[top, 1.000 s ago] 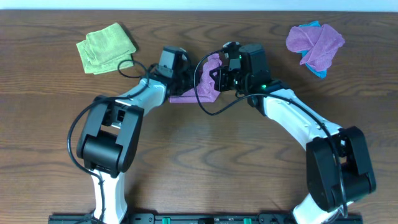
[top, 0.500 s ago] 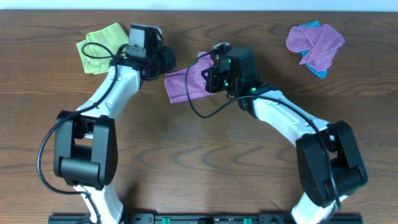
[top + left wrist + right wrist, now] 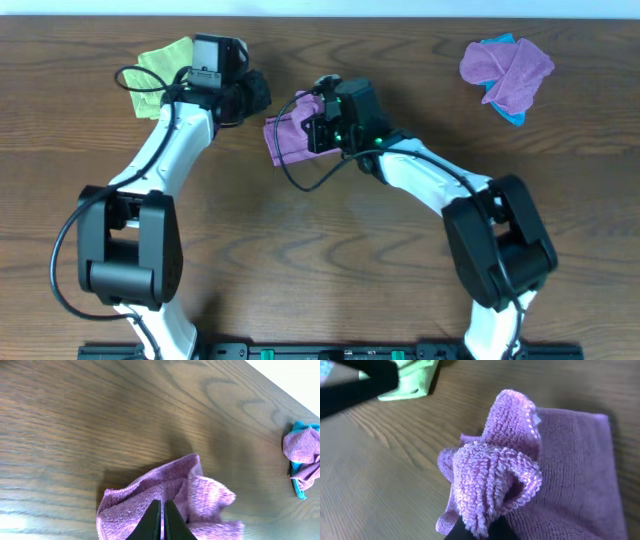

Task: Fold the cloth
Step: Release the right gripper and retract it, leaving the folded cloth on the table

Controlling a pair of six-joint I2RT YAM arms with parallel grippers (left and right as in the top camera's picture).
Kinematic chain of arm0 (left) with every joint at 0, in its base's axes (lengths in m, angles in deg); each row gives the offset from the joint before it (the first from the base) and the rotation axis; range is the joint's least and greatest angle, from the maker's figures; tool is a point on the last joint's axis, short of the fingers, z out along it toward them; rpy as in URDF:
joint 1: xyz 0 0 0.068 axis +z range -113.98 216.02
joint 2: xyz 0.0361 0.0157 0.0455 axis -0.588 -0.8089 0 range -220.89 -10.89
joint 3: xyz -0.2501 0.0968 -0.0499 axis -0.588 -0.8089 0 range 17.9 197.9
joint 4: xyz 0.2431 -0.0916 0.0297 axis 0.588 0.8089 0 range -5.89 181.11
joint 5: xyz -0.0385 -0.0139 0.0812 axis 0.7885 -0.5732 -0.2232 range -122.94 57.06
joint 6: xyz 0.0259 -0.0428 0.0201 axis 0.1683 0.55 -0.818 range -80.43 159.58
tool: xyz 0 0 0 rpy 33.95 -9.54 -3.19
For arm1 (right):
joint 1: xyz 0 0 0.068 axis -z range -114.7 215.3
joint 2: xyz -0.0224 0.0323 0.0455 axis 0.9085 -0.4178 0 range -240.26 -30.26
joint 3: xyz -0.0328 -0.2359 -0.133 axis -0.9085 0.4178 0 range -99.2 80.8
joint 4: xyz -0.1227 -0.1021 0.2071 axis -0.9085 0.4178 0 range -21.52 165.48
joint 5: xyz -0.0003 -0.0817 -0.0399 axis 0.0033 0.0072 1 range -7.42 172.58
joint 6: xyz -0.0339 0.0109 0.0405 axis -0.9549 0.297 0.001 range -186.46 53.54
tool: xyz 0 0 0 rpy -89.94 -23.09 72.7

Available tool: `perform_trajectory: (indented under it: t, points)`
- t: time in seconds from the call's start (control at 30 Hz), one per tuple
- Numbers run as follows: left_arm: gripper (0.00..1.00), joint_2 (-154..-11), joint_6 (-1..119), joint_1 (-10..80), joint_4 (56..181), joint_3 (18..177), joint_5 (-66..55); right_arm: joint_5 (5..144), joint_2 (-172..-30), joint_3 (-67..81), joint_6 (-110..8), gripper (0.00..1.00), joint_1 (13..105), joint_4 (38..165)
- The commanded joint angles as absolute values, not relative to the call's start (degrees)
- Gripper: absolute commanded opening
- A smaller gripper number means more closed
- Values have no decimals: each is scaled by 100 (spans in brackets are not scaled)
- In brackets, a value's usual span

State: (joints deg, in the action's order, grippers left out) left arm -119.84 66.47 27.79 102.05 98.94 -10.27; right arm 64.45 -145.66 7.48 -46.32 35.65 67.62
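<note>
A lime-green cloth [image 3: 168,55] lies well apart from a purple cloth [image 3: 508,65] atop a blue cloth [image 3: 496,42].

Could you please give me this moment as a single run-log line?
left end effector: shut | right end effector: shut on cloth | fold: unfinished

Lilac-purple microfibre cloth [image 3: 287,138] with a fuzzy looped pile, on the desk at the upper centre of the overhead frame, just left of the middle. Part of it lies spread flat, with a straight edge and a squared corner showing at the upper right of the right-wrist frame. Another part is drawn up off the desk into a rumpled, rounded bunch, folded over itself.
</note>
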Motion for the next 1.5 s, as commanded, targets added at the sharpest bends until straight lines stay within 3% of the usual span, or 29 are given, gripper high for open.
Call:
perform_trajectory:
  t: [0.0, 0.2, 0.4, 1.0, 1.17, 1.23, 1.27, 1.33, 1.4, 1.47]
  points:
    - [6, -11785, 6520, 2897, 10255, 10038, -1081, 6478, -14719, 551, -4748, 1, 3447, 6828]
    - [6, -11735, 6522, 3015, 10325, 10038, -1044, 6478, -14719, 551, -4838, 14, 3316, 6889]
    - [6, -11678, 6522, 3041, 10349, 10038, -1044, 6386, -14719, 547, -4833, 36, 3141, 6863]
    - [6, -11531, 6527, 3137, 10360, 10038, -1046, 5918, -14708, 427, -4831, 52, 2883, 6568]
    - [27, -11407, 6522, 3253, 10443, 10038, -1044, 5894, -14627, 228, -4829, 57, 3091, 6797]
    - [43, -11324, 6505, 3303, 10568, 10038, -1040, 5868, -14505, 173, -4831, 63, 3213, 6935]
    - [55, -11278, 6503, 3325, 10655, 10038, -1044, 5868, -14400, 171, -4831, 66, 3301, 6983]
    - [71, -11182, 6505, 3364, 10839, 10038, -1042, 5868, -14199, 171, -4831, 76, 3463, 7114]
    - [85, -11066, 6509, 3402, 11090, 10038, -1042, 5765, -13912, 171, -4829, 99, 3701, 7405]
    - [96, -10981, 6623, 3437, 11319, 10038, -1040, 5643, -13624, 171, -4829, 99, 3939, 7798]
